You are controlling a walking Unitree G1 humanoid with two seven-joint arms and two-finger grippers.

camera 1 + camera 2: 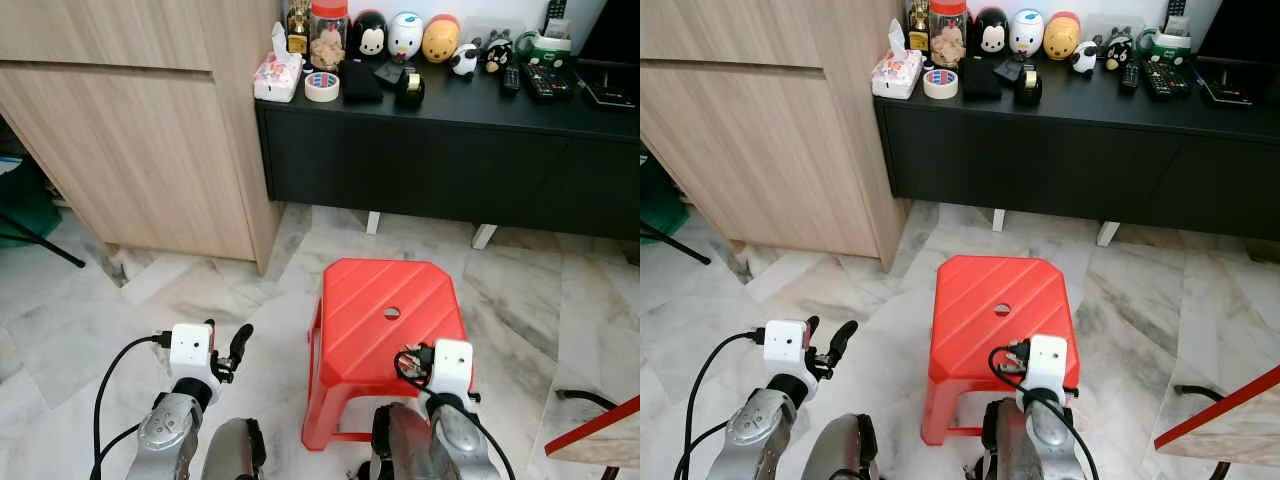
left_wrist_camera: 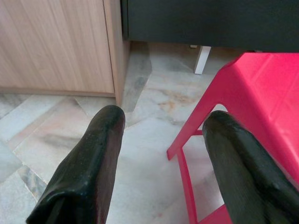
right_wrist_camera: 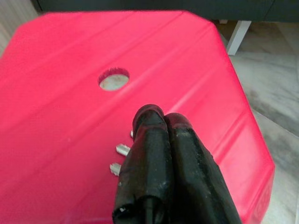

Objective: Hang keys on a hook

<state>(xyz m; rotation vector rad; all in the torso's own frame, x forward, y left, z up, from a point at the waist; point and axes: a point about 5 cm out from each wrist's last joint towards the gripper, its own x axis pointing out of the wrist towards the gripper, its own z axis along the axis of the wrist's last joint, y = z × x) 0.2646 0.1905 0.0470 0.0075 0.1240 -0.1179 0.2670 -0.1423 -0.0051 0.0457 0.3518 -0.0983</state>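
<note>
A red plastic stool point(image 1: 385, 310) with a small round hole point(image 3: 113, 79) in its seat stands on the marble floor in front of me. My right gripper point(image 3: 162, 115) hovers low over the seat with its two black fingers pressed together. Silver key tips point(image 3: 122, 150) poke out beside those fingers, just above the red surface. My left gripper point(image 2: 164, 116) is open with only floor between its fingers. It hangs over the floor to the left of the stool point(image 2: 252, 88), apart from it.
A long black low cabinet point(image 1: 450, 150) runs along the back; on it stand figurines, a tape roll point(image 1: 322, 86), a tissue pack and remotes. A wooden cupboard point(image 1: 140, 130) stands at the left. A red-edged board point(image 1: 595, 435) juts in at the lower right.
</note>
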